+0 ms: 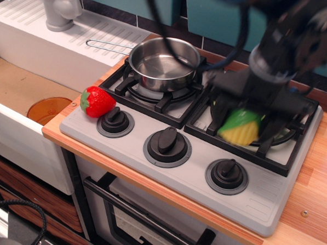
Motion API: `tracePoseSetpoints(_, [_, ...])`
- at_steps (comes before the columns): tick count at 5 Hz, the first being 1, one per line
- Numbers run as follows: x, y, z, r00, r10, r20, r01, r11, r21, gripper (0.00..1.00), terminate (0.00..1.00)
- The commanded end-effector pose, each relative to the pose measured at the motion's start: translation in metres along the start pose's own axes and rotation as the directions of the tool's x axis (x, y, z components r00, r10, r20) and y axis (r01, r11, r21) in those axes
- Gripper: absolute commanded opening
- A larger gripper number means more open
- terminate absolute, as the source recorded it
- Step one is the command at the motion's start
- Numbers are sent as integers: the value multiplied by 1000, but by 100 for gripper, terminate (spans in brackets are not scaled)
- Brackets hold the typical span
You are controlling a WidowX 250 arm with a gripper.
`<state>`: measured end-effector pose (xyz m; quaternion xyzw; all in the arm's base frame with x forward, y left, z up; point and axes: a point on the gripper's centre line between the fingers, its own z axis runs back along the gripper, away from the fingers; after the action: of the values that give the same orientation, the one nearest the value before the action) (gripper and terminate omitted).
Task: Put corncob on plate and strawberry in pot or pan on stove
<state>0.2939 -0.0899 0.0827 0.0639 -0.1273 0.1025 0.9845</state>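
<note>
Teal wall panels back a toy kitchen where a wooden desk (314, 185) carries a grey stove (166, 177) with two black burner grates and three round knobs. On the left burner sits the shiny steel pot (161, 65), with nothing inside it. The red strawberry (97, 101) lies on the stove's front left corner, just beside the leftmost knob and well apart from the pot.

Over the right burner the tool (245, 124) is motion-blurred; it appears to be clenched around the corncob (240, 126), which hangs just above the grate with its green husk up and yellow kernels down. The light-green plate is not clearly visible; the arm covers the spot behind the corn.

By my reading, the first half of the task is underway: the corn is lifted but not yet set down. The strawberry is untouched, so moving it into the pot is left entirely.
</note>
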Motion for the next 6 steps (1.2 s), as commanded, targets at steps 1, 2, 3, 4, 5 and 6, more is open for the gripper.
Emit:
tracePoseSetpoints(1, [55,0,-23,998,-23,62,26,998,-53,0,0])
tracePoseSetpoints(2, [71,5,-36,996,-44,73,50,996,-79,0,0])
tracePoseSetpoints(3, [74,6,-40,996,-47,75,54,995,-89,0,0])
tracePoseSetpoints(4, [67,1,-39,996,-43,75,48,996,-70,100,0])
tracePoseSetpoints(5, [60,-2,-36,997,-35,66,38,997,-59,100,0])
tracePoseSetpoints(6, [54,-1,-27,998,-30,48,33,998,-58,100,0])
